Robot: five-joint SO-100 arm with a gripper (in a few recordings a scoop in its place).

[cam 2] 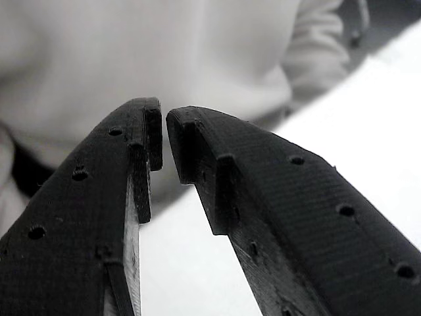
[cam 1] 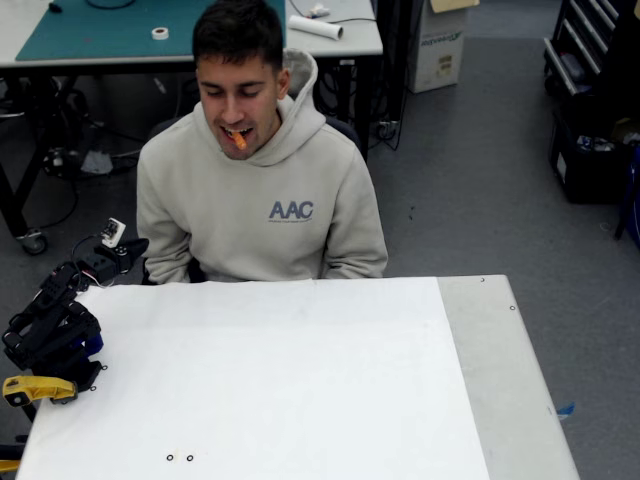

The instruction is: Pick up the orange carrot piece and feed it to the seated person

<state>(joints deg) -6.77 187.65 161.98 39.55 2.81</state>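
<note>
My claw (cam 2: 164, 141): in the wrist view my two black fingers (cam 2: 263, 197) stand tip to tip with only a thin gap, nearly pressed together, and nothing is between them. In the fixed view (cam 1: 128, 250) it sits at the far left corner of the surface, pointing toward the person.
My arm (cam 1: 55, 325): black, folded low on the left edge of the surface, with a small white camera (cam 1: 113, 232) on the wrist.
Orange carrot piece (cam 1: 237, 139): it is in the open mouth of the seated person, well apart from my claw.
Seated person (cam 1: 265, 200): sits just behind the far edge of the surface, in a light hoodie with the letters AAC, head bent a little down. In the wrist view the hoodie (cam 2: 164, 52) is a pale blur behind my fingers.
Surface (cam 1: 300, 380): a table with a white sheet over most of it; a grey bare strip (cam 1: 500, 380) runs along the right edge. Two small black rings (cam 1: 179, 458) lie near the near edge, left side.
Yellow tool (cam 1: 38, 388): at the left edge, beside my base.
Room: grey floor (cam 1: 470, 150); behind the person a second table with a green mat (cam 1: 110, 28), a tape roll (cam 1: 160, 33) and a white roll (cam 1: 316, 27); a cardboard box (cam 1: 440, 45) stands on the floor; dark shelves (cam 1: 590, 100) are at the right.
</note>
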